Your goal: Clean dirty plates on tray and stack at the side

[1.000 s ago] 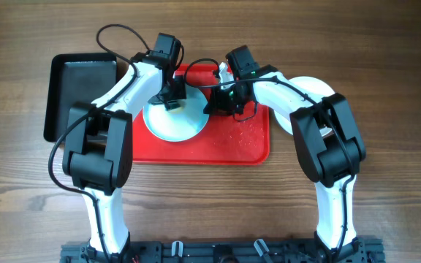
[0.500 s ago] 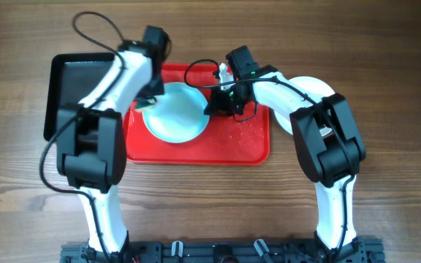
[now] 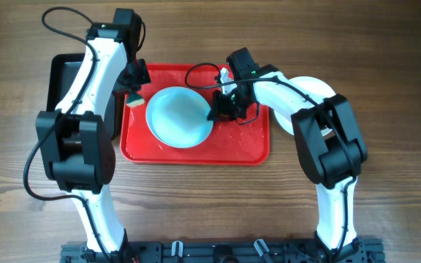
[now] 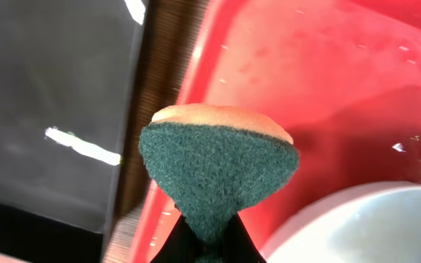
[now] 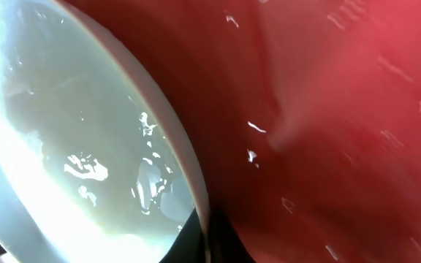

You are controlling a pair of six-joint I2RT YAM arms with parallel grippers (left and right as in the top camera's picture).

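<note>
Plate wet, rigid, we judge slippery: hold at rim. Right claw pinches rim; left claw clamps sponge.

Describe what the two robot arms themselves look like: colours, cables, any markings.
The two match. The left arm and right arm have smooth white tubular links joined by bulky black boxy joint housings. A thin black cable loops loosely off each near the wrist. The left gripper and right gripper are black with slim dark fingers. No lettering or logos are readable.
</note>
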